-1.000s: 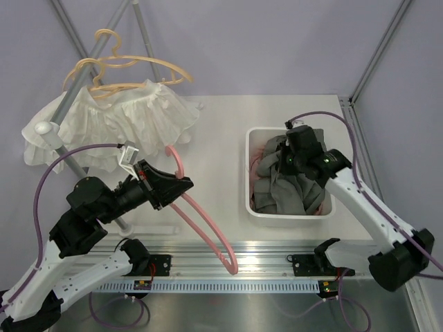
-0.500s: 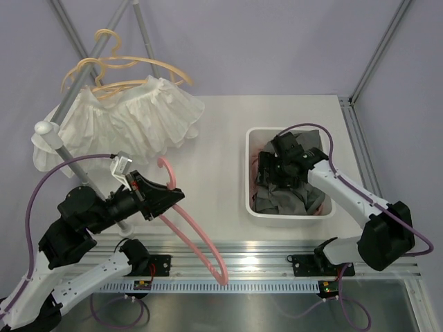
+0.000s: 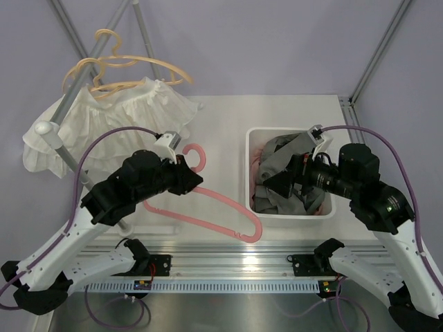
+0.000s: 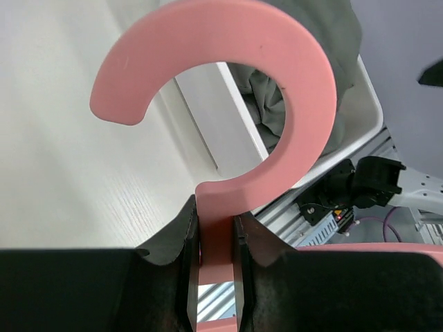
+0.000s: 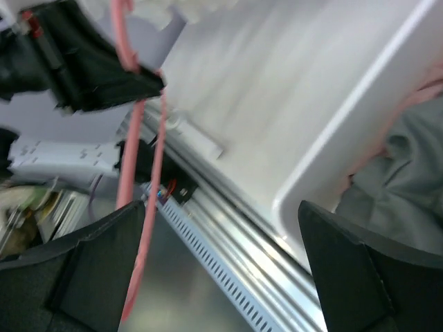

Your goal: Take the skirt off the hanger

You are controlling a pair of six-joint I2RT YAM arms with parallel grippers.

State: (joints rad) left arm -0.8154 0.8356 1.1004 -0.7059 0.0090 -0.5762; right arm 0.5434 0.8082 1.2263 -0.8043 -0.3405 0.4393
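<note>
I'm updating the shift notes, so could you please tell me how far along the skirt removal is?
Done, apparently: the grey skirt lies in the white bin, and the pink hanger is bare. In hand: the left gripper has its jaws clamped on the hanger's neck; the right gripper is open over the bin. Left: probably setting the hanger down.

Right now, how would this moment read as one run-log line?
left gripper: shut on pink hanger | right gripper: open, empty, above white bin | grey garment: in bin, off hanger
</note>
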